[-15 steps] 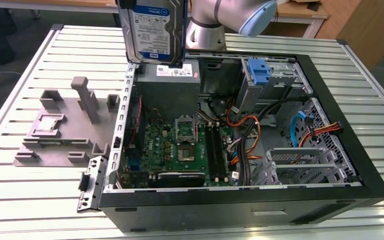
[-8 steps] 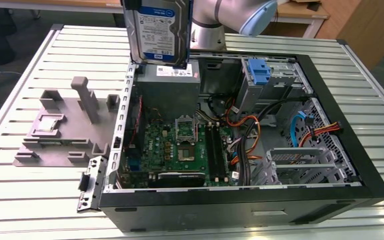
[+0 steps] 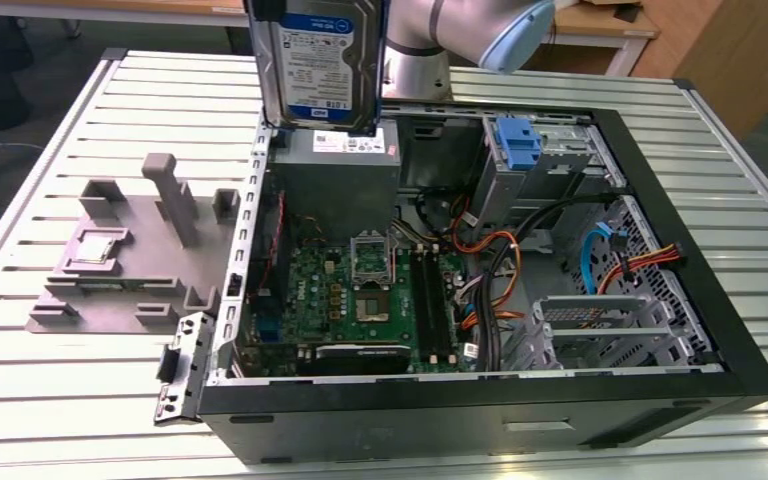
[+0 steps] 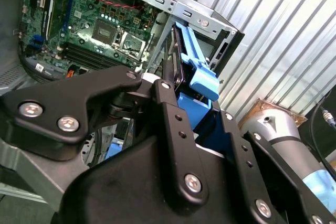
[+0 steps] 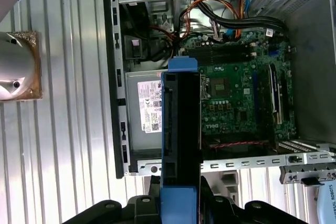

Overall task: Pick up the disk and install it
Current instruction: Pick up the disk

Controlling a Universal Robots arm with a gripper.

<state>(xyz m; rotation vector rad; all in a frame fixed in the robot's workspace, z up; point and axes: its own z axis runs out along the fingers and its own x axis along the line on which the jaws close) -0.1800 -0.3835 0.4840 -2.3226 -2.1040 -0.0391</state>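
Your fingers [image 4: 170, 114] clamp the silver blue-framed disk [image 3: 317, 60] upright, 12-to-6: label in exterior view, edge in first wrist view.

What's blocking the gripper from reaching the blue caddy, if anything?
Probably yes, reachable: the case is open and nothing lies over the blue caddy. Cables run beside it, though, and the gripper is shut on the disk, hanging above the power supply.

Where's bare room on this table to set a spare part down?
The table is bare between the grey fixture and its edges, on the exterior view's left. Inside the case, under the held disk, cables and motherboard crowd the floor.
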